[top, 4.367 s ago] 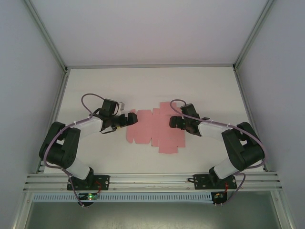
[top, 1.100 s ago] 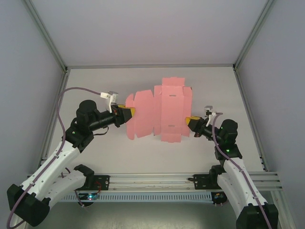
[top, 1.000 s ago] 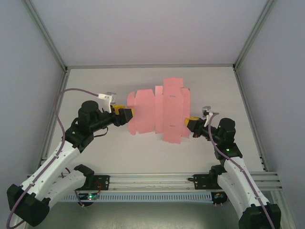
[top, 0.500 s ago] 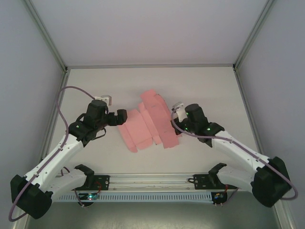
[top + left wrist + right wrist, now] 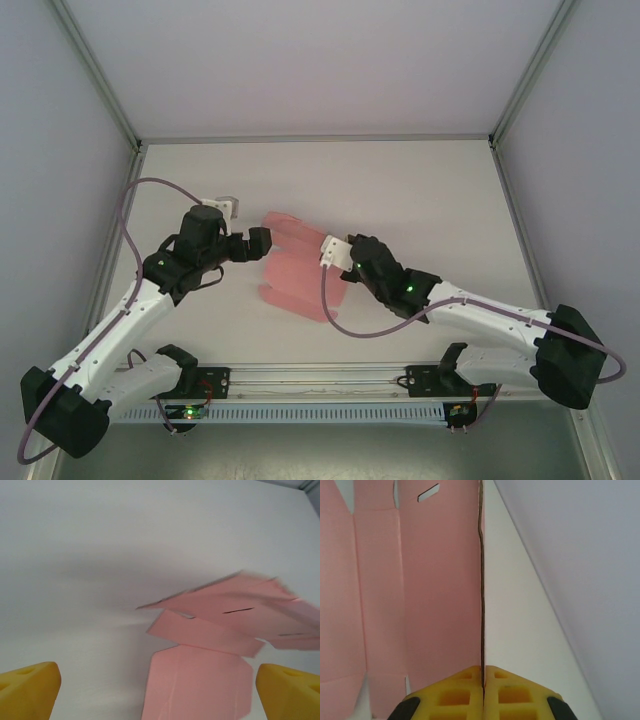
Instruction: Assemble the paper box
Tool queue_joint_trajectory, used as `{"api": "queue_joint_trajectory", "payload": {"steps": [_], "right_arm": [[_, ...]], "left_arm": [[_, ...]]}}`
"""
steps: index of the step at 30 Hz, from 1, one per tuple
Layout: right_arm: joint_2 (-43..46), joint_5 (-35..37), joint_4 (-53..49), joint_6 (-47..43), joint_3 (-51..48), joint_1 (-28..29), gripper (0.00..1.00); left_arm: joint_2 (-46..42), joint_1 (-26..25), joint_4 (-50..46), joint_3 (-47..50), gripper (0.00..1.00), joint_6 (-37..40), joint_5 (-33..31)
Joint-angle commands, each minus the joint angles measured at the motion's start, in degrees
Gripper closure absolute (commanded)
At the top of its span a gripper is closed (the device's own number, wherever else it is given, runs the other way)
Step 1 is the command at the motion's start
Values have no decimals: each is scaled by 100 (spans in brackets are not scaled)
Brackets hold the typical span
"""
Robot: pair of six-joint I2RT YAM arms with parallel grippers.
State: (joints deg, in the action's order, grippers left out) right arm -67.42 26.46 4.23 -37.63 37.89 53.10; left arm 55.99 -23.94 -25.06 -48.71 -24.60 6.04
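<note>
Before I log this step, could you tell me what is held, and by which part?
The right gripper pinches the paper box by one edge; the left gripper holds nothing.

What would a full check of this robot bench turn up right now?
Surface: white table, bare apart from the job's sheet.
Job's things: pink paper box, an unfolded die-cut sheet with flaps, not yet a box; its right side seems lifted off the table.
Clutter: nothing seen.
Grippers: left gripper open, yellow fingers spread wide, facing the sheet without gripping it; right gripper shut on the sheet's edge.
Cables: purple cables loop loosely off each arm; the right one hangs close to the sheet.
Surroundings: plain pale walls with metal corner posts; frame rail at the near edge carrying both arm bases.
</note>
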Motion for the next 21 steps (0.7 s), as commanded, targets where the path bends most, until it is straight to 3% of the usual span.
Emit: {"api": "queue_joint_trajectory", "payload": {"steps": [1, 5, 12, 21], "right_arm": [[-159, 668, 922, -1022, -263, 174, 100], [-307, 897, 1359, -1354, -373, 284, 100], [-201, 363, 1156, -1110, -329, 276, 100], [-219, 142, 925, -743, -207, 113, 100]], "left_arm": [[31, -59, 109, -285, 0, 16, 402], [288, -58, 123, -467, 0, -3, 284], [993, -64, 109, -653, 0, 142, 362], [1247, -67, 470, -406, 0, 221, 556]]}}
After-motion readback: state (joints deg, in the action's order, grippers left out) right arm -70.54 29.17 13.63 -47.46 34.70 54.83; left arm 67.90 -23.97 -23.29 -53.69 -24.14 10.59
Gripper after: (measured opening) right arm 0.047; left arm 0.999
